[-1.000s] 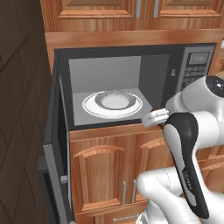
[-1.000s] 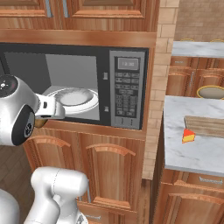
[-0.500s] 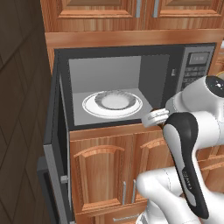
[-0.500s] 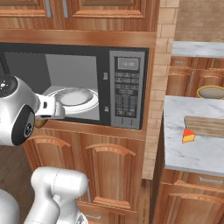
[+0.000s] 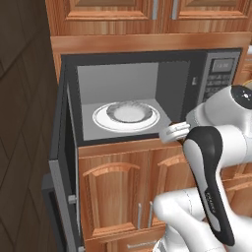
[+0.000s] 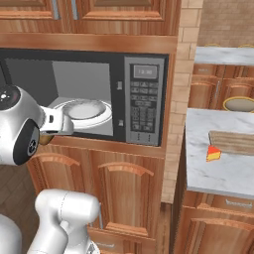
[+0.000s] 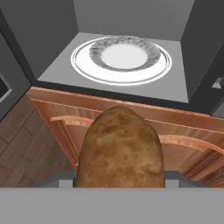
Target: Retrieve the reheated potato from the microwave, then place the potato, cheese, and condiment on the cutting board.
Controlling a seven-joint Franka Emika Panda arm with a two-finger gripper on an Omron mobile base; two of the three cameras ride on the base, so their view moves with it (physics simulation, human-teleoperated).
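the built-in grey-framed microwave with a dark keypad panel (image 5: 147,93) sits in a wall of reddish-brown wooden cabinets (image 5: 123,192), its door (image 5: 61,162) swung wide open to the left. on its grey floor rests a white round plate with a grey bowl-like centre (image 5: 126,115), with nothing on it. in the hand view the rough brown oval potato (image 7: 120,151) sits large between the two dark finger tips of the gripper (image 7: 119,179), which is clamped on it, outside the cavity and in front of the wooden cabinet rail below the opening. dark wood-plank flooring (image 7: 17,148) shows beneath. to the right, past a brick pillar (image 6: 186,64), a pale speckled stone counter (image 6: 218,171) carries the light-wood striped cutting board (image 6: 233,143), and the small orange-yellow cheese wedge with a red side (image 6: 213,153) lies just beside the board's near left corner.
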